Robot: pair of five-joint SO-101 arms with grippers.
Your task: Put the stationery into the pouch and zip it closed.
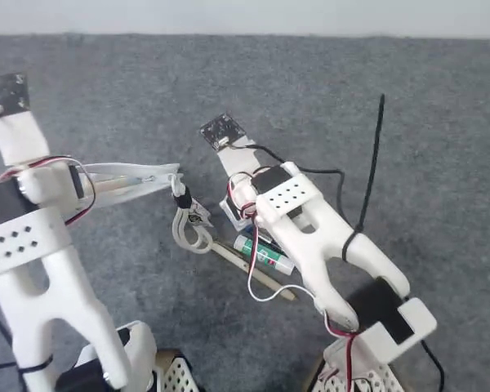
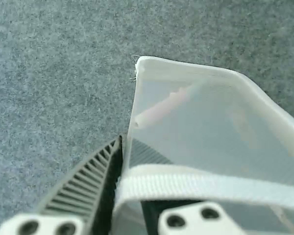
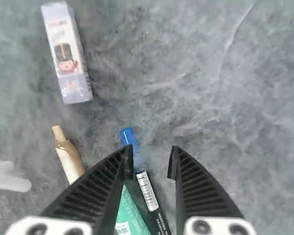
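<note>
The translucent pouch (image 1: 131,181) lies at the left of the grey mat, and my left gripper (image 1: 94,186) is shut on its end. In the left wrist view the pouch (image 2: 206,132) fills the space ahead of the left gripper (image 2: 130,147), with a pale pen-like item (image 2: 161,107) inside it. My right gripper (image 3: 151,152) stands open just above a blue-capped pen (image 3: 137,166). Beside the pen lie a wooden pencil (image 3: 68,154) and a green glue stick (image 3: 127,215). A small printed box (image 3: 66,54) lies farther off. The glue stick (image 1: 265,255) and pencil (image 1: 253,271) lie under the right arm.
A white cord loop (image 1: 189,229) hangs off the pouch's zip end, near the pencil. The printed box (image 1: 220,131) sits just left of the right gripper. A black cable (image 1: 374,159) stands up at the right. Grey mat (image 1: 327,90) stretches open at the back.
</note>
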